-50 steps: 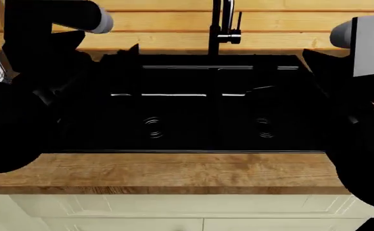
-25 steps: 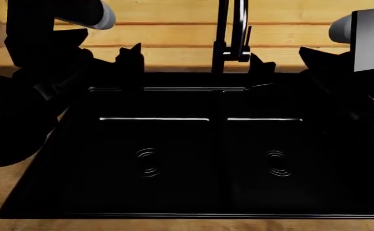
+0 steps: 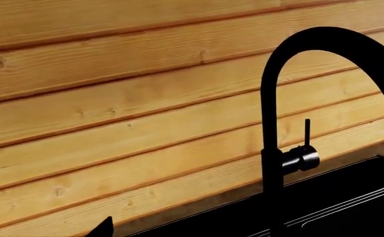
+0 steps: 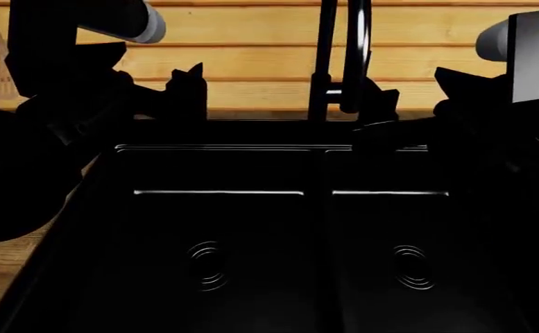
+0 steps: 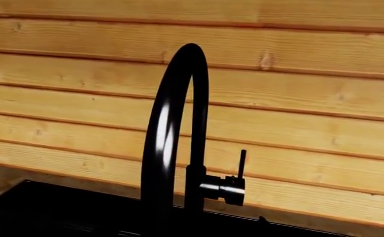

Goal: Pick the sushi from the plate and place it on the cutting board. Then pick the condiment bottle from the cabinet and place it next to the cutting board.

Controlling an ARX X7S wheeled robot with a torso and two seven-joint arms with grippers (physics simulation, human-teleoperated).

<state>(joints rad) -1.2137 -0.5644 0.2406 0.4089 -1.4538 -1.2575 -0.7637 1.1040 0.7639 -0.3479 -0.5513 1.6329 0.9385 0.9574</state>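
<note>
Both arms are raised over a black double sink (image 4: 250, 236), the left tool (image 4: 191, 87) at its far left edge and the right tool (image 4: 376, 104) beside the black faucet (image 4: 338, 55). Both are dark shapes; I cannot tell how wide they stand. Sushi, plate, board and bottle are out of sight.

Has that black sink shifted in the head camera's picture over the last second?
Yes. The sink now fills more of the head view and sits lower, along with the tap and wooden wall. Everything shifted together, so the camera moved, not the sink.
</note>
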